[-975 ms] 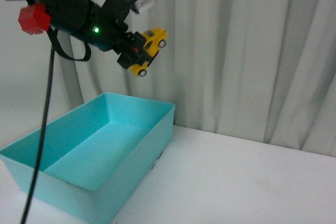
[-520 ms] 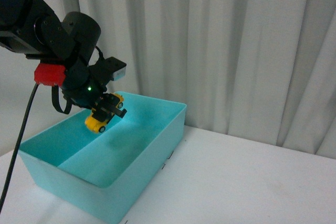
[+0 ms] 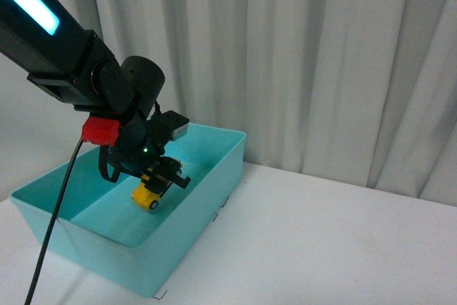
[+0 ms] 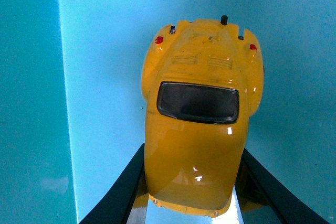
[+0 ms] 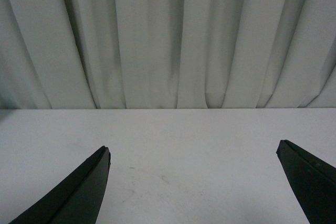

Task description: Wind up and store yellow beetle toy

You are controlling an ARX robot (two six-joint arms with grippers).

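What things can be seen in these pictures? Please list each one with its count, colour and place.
yellow beetle toy: 1, yellow with a dark window, down inside the box
box: 1, turquoise, open-topped, on the left part of the table
table: 1, white, under the box
curtain: 1, pale grey, behind the table
cable: 1, black, hanging from the left arm
left arm: 1, black with a red part, reaching into the box
left claw: 1, black, shut on the toy
right claw: 1, black, open, over the table
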